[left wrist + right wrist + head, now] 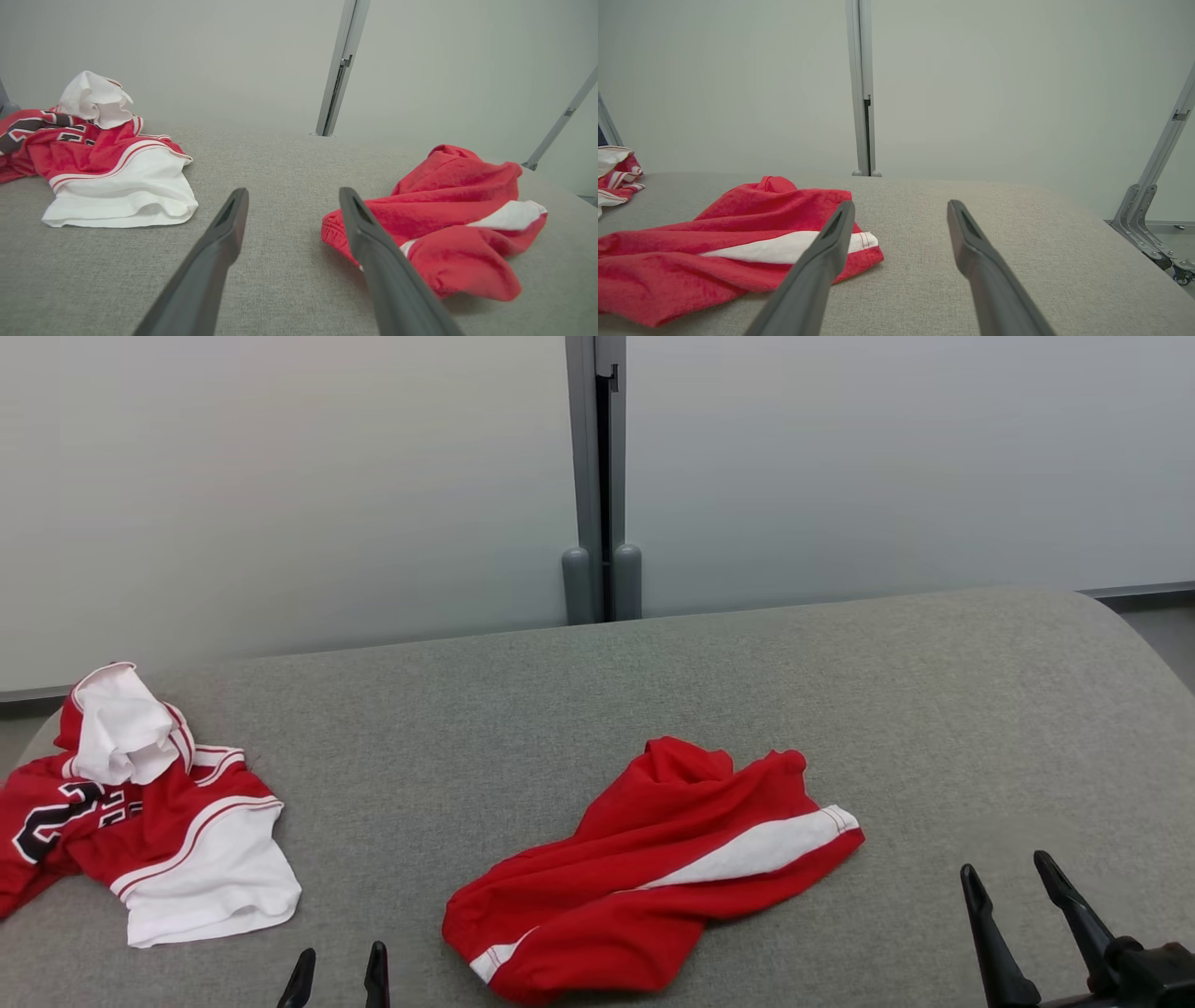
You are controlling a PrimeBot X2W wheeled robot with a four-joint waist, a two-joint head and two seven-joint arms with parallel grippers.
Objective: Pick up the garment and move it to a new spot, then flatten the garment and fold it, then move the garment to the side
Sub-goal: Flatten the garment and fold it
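Beside the red shorts [653, 868], the left claw [343, 949] and right claw [1005, 862] gape wide, empty.

Red garment [653, 868]: soft cloth, matt, a bit fuzzy, w/ a smoother white stripe. Jersey [149, 821]: thinner cloth, sleeker, still matt. Tabletop [653, 681]: grey woven fabric, coarse-looking, no shine. Wall panels [280, 476]: frosted, satin-smooth. Post [581, 448]: grey metal, dull. My left gripper [293, 191] & right gripper [901, 202]: dark, matt, smooth, plastic-looking.
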